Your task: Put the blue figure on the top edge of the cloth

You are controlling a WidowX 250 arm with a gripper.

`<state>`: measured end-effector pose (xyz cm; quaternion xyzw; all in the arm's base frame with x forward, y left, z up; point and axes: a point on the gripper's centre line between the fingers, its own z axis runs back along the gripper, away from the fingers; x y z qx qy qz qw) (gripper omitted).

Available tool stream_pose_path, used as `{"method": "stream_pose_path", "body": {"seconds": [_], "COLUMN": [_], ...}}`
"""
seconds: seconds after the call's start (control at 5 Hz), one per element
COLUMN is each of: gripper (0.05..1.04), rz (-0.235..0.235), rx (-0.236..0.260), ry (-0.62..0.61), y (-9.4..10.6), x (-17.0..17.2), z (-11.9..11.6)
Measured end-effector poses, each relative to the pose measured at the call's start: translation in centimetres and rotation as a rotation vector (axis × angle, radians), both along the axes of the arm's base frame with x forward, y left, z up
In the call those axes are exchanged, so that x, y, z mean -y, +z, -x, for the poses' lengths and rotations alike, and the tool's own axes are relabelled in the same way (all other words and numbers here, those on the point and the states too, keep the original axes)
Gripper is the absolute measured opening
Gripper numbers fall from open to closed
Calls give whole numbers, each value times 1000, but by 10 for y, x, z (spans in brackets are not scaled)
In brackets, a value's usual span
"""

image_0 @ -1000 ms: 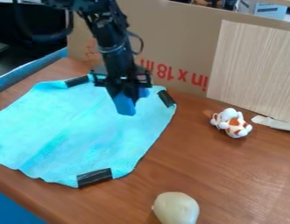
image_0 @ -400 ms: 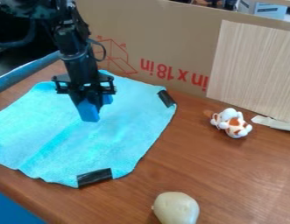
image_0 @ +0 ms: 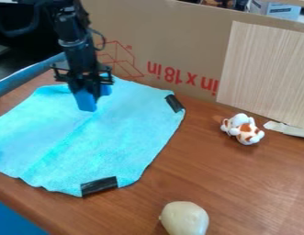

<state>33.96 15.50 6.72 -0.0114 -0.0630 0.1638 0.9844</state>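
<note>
The gripper (image_0: 87, 91) hangs over the upper part of the turquoise cloth (image_0: 105, 142), left of the cloth's taped upper right corner, and is shut on the blue figure (image_0: 85, 100). The figure's lower end points down toward the cloth, and a smaller blue part of it shows at the right of the fingers. Whether its lower end touches the cloth I cannot tell.
Black tape (image_0: 99, 186) holds the cloth's bottom corner, and another black strip (image_0: 174, 103) its right corner. A white and orange plush toy (image_0: 243, 129) lies to the right. A pale rounded object (image_0: 184, 219) sits near the front edge. A cardboard wall (image_0: 172, 41) stands behind.
The gripper has moved left with the blue figure over the cloth. Since the later earlier frame it has shifted slightly back toward the cloth's top edge.
</note>
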Motion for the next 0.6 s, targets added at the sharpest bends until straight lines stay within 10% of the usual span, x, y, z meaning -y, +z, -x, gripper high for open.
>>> {"method": "stream_pose_path", "body": {"seconds": [0.6], "gripper": [281], "rz": [-72], "rx": [-69], "ry": [-291], "y": [-8], "x": [-30], "z": [-19]}}
